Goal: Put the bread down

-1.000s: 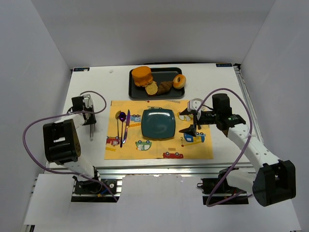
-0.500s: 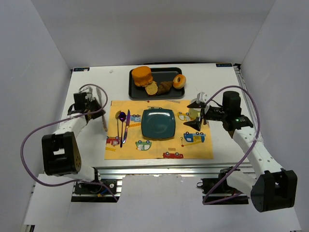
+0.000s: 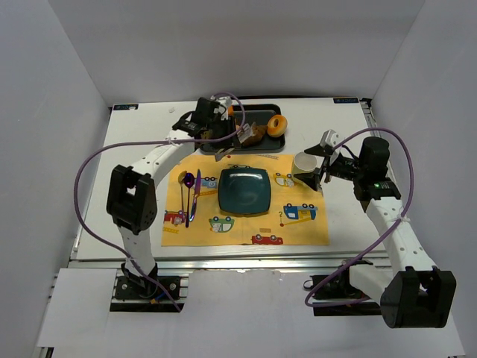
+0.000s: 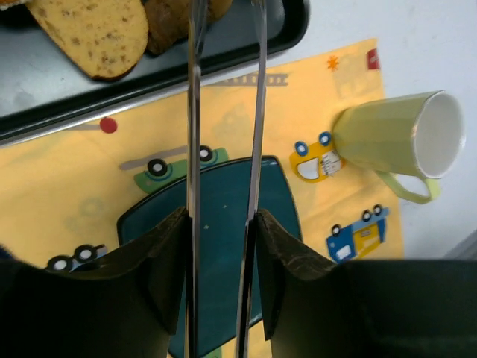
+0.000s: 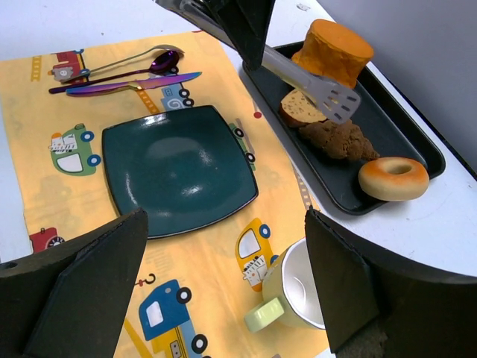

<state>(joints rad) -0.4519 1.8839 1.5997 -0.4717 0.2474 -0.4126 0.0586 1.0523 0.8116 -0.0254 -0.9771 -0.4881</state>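
Looks like the pick-up step. Clamps slim, shiny steel tongs [image 4: 195, 112] in the left gripper [image 4: 222, 224], easing open on the handles, and holds the slotted tips just over the seeded bread slice [image 5: 298, 110]. Leaves that slice flat on the black tray [image 4: 292, 22] at the far side of the white bench [image 3: 335, 119], beside a knobbly brown pastry [image 5: 335, 140], a glazed ring doughnut [image 5: 393, 177] and a tall round orange loaf [image 5: 332, 46]. Calls next, by this reading, for lowering the tips, nipping the crumbly slice gently, then carrying it to the glossy square teal plate [image 5: 179, 168] on the car-print yellow placemat [image 5: 45, 201]. Keeps the right gripper [image 5: 223, 224] spread wide, pinching nothing, near the pale green ceramic mug [image 5: 294, 294].
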